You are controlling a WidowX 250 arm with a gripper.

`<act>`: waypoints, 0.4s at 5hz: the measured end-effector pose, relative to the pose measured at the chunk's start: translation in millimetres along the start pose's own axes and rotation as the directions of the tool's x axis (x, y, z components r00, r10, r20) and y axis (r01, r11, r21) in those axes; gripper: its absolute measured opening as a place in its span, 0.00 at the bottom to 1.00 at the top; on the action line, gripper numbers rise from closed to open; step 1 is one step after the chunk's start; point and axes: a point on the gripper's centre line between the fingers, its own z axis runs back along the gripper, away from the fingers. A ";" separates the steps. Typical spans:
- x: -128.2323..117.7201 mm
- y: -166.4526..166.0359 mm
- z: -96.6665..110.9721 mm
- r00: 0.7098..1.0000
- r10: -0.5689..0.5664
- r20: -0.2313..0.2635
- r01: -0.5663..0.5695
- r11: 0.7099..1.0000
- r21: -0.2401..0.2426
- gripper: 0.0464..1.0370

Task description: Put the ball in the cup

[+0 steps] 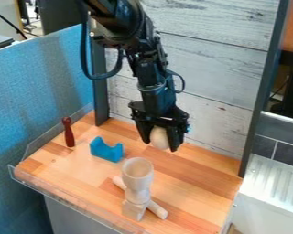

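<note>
Black and two-fingered, a robot gripper (160, 144) holds a pale, round wooden-looking ball (159, 137) between its fingers above a striped wooden tabletop (195, 194), beyond the mouth of a pale wooden goblet-shaped cup (138, 170) and to its right in the camera view. The cup stands upright near the front edge, a pale cylindrical rod (157, 210) lying beside its stem, with a blue U-shaped block (106, 150) and a dark-red, slender handle-shaped piece (69, 132) to the left.
</note>
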 end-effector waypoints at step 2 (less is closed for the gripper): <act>-11.5 -4.5 9.4 0.999 -0.044 -0.003 0.044 0.999 0.020 0.77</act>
